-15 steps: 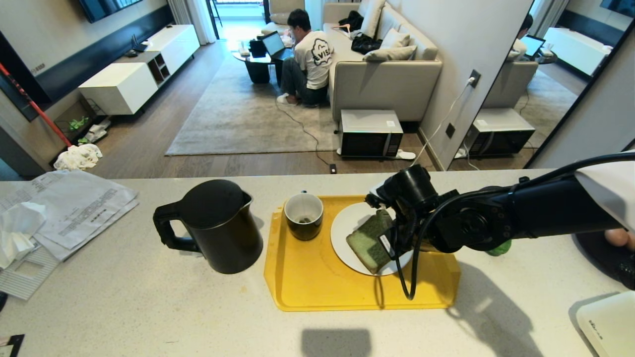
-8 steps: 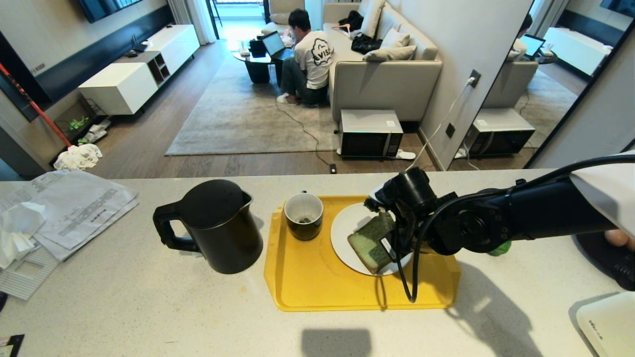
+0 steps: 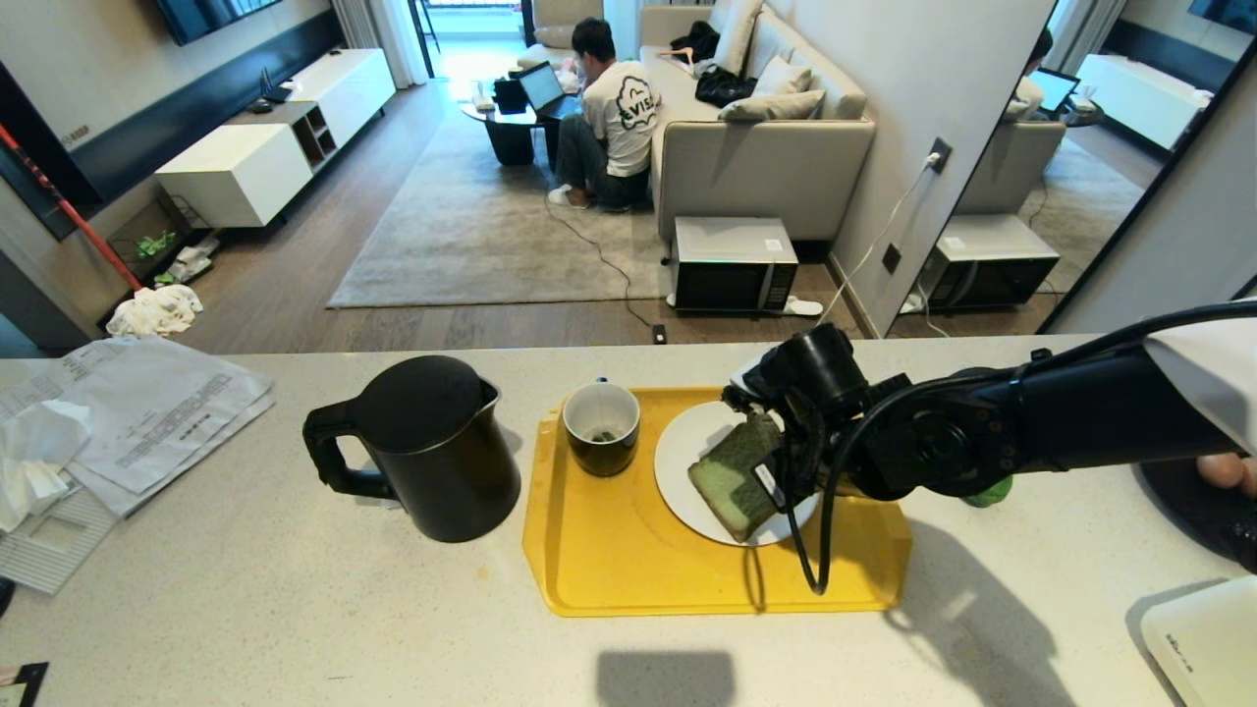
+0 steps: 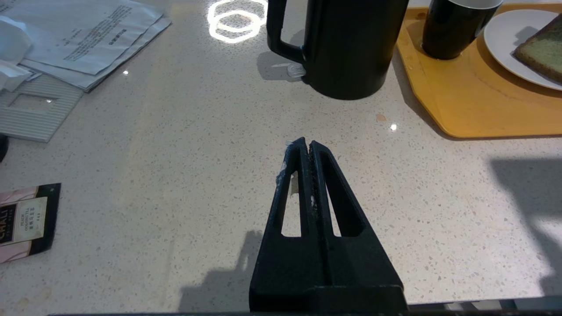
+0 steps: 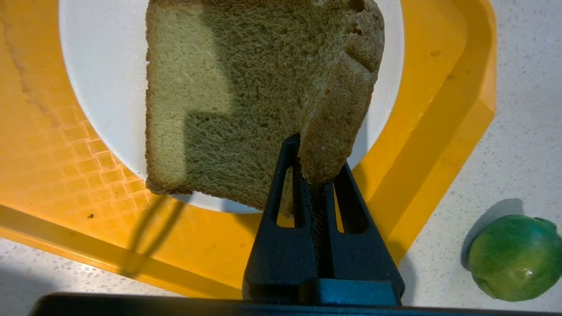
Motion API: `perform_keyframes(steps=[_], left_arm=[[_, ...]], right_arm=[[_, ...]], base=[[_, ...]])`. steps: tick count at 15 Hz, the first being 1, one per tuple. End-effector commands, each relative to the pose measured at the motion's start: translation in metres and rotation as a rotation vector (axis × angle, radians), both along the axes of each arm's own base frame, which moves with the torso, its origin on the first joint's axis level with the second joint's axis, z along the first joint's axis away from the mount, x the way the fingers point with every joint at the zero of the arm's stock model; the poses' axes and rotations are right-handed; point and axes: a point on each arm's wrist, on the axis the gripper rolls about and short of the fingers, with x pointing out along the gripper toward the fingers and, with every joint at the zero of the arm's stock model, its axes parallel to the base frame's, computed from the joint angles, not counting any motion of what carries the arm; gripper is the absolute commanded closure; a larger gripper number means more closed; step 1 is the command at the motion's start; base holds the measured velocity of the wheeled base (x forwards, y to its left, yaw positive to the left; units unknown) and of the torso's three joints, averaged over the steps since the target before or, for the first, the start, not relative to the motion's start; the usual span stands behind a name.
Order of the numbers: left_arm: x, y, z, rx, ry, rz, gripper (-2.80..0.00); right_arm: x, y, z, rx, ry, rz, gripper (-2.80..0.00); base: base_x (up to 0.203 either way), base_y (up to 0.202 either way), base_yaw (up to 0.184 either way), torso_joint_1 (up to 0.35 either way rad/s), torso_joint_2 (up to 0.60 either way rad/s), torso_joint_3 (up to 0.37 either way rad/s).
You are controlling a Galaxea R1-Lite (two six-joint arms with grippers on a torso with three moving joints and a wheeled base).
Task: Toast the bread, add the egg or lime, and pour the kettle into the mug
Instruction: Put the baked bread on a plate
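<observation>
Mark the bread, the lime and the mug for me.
bread [image 5: 228,101]: right wrist view, on its green crumb face.
lime [image 5: 513,256]: right wrist view, on its glossy skin.
mug [image 3: 601,429]: head view, on its white inside.

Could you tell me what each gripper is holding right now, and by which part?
The right gripper pinches the bread by a corner of its brown crust, over the white plate. The left gripper is shut on nothing.
</observation>
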Motion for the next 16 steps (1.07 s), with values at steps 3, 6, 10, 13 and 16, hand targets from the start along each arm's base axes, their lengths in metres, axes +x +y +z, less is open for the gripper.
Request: perform_keyframes(steps=[3,6,10,13,16], left_arm=[[0.0001,0.0000,-0.0001,0.000,0.002,0.001,0.00],[0.0001,0.0000,-0.0001,0.000,0.002,0.001,0.00],[0.0001,0.0000,-0.0001,0.000,0.002,0.000,0.00],[0.0001,0.0000,-0.0001,-0.002,0.002,0.001,0.00],[0.0001,0.0000,0.0000,0.000,0.000,0.000,0.00]], right_arm=[[-0.0011,0.0000,0.0006,-0.017,-0.003,0.013,0.00],[-0.0011,0.0005,-0.0009,-0.026,-0.003,0.010,0.00],[-0.0007,0.0012,-0.0032,-0.046,-0.002,0.011,-2.80],[-0.0005,0.0013,-0.0018,-0.053,-0.007,0.020,-2.80],[-0.0015,0.0006,-0.0011,-0.056,-0.007,0.021,-2.80]], base=[[0.000,0.000,0.000,0.000,0.00,0.000],[0.000,0.000,0.000,0.000,0.00,0.000],[0.000,0.000,0.000,0.000,0.00,0.000],[0.000,0.000,0.000,0.000,0.00,0.000],[0.000,0.000,0.000,0.000,0.00,0.000]])
